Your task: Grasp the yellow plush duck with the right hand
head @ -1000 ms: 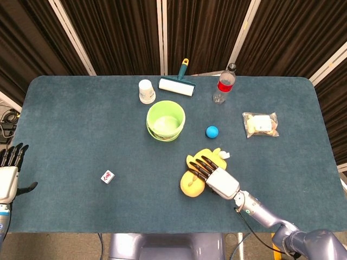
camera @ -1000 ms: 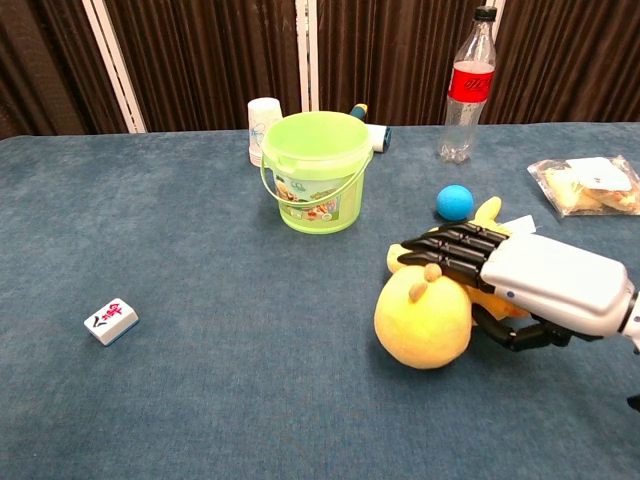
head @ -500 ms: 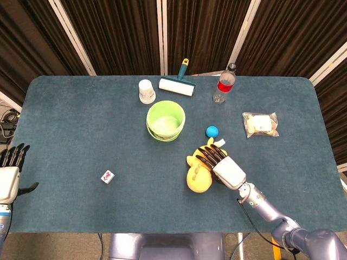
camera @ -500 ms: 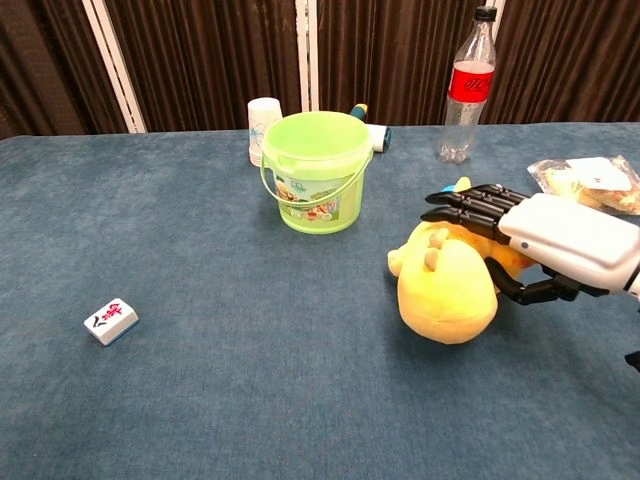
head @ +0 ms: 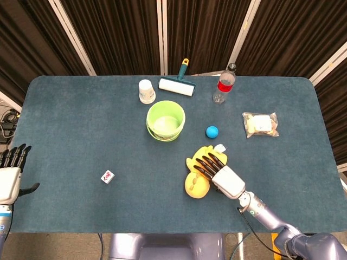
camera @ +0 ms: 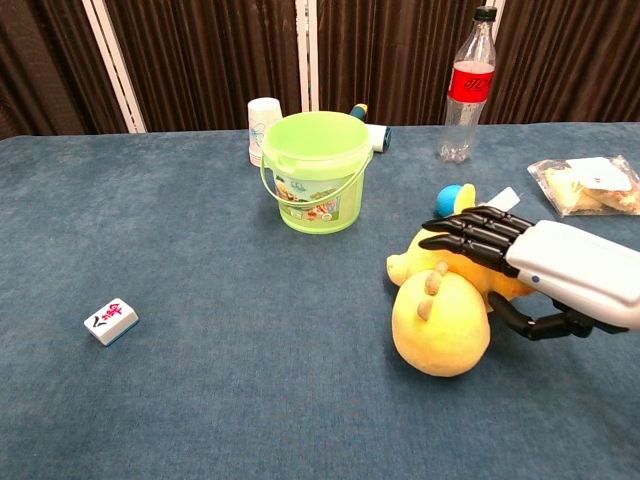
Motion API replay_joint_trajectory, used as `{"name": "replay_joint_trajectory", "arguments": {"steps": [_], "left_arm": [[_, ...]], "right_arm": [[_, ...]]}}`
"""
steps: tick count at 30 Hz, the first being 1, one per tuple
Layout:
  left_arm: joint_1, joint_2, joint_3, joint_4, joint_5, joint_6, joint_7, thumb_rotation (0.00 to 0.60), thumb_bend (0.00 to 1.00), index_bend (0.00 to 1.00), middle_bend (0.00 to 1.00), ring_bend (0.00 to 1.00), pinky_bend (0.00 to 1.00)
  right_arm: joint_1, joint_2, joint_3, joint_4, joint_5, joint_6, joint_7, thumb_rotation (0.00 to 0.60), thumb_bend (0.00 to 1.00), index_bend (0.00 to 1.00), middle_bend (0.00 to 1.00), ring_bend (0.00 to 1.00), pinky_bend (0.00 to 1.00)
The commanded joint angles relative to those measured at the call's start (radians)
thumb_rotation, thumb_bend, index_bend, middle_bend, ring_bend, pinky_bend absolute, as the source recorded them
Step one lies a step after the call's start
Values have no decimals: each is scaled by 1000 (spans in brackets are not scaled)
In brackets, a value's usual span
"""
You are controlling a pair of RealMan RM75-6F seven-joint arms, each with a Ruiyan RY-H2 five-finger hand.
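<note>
Duck [head: 196,181] [camera: 442,318] lies on the blue surface [head: 81,135] [camera: 200,400], front-right of centre, its round head toward the front edge. Right hand [head: 221,174] [camera: 545,268] is laid over the duck's body from the right side: dark fingers [camera: 465,232] reach across the top of the plush, thumb [camera: 545,322] curls under on the near side. The fingers wrap the plush, so it is gripped. In the chest view the duck's head touches the surface.

Left hand [head: 11,172] is at the far left edge of the head view, off the surface, fingers extended and slightly spread, holding nothing. It does not appear in the chest view.

Other items:
- Green bucket [head: 165,120] [camera: 313,170] stands upright near centre, behind and left of the duck.
- Blue ball [head: 212,131] [camera: 455,198] sits just behind the duck, partly hidden by it in the chest view.
- Paper cup [head: 146,91] [camera: 262,128] stands behind the bucket to its left.
- Lint roller [head: 178,84] [camera: 372,130] lies near the back edge.
- Bottle [head: 225,82] [camera: 468,85] with a red label stands upright, back right.
- Snack bag [head: 261,124] [camera: 590,185] lies to the right.
- Mahjong tile [head: 107,177] [camera: 111,320] lies front-left, well apart from the rest.
</note>
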Motion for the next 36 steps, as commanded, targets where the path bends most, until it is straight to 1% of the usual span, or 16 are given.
{"name": "replay_joint_trajectory", "arguments": {"steps": [1,5,9,14,17,19,22,25,28,31,33,36], "left_arm": [[0,-1,1,0,2,1,1,600,104,0,0,0,0],[1,-1,2,-2,5,4,4,600,103,0,0,0,0],[3,-1,4,-5,11,10,5,600,104,0,0,0,0],[6,2,5,-10,23,23,-1,600,103,0,0,0,0],[7,4,8,-11,32,29,-10,600,103,0,0,0,0],[9,6,9,-12,38,34,-14,600,103,0,0,0,0],[14,10,11,-17,53,52,-25,600,103,0,0,0,0],[19,16,15,-23,72,69,-36,600,103,0,0,0,0],[22,19,16,-26,81,80,-41,600,103,0,0,0,0],[27,22,18,-30,95,95,-49,600,103,0,0,0,0],[29,23,21,-33,105,102,-52,600,103,0,0,0,0],[29,23,24,-34,113,103,-53,600,104,0,0,0,0]], "right_arm": [[-21,13,-16,-28,-22,44,-11,600,860,0,0,0,0],[-39,36,-23,-70,-43,103,-19,600,860,0,0,0,0],[-48,66,-14,-119,-46,138,-35,600,855,0,0,0,0],[-61,130,2,-198,-34,157,-60,600,807,0,0,0,0],[-76,172,8,-245,-19,164,-65,600,697,0,0,0,0],[-88,194,13,-268,-7,170,-68,600,592,0,0,0,0],[-126,246,26,-326,38,175,-86,600,520,0,0,0,0],[-161,294,38,-387,81,172,-120,600,495,0,0,0,0],[-181,322,48,-422,108,166,-153,600,463,0,0,0,0],[-215,361,67,-474,153,167,-221,600,426,0,0,0,0],[-257,400,79,-531,204,174,-292,600,417,0,0,0,0],[-300,436,96,-596,250,190,-368,600,415,0,0,0,0]]}}
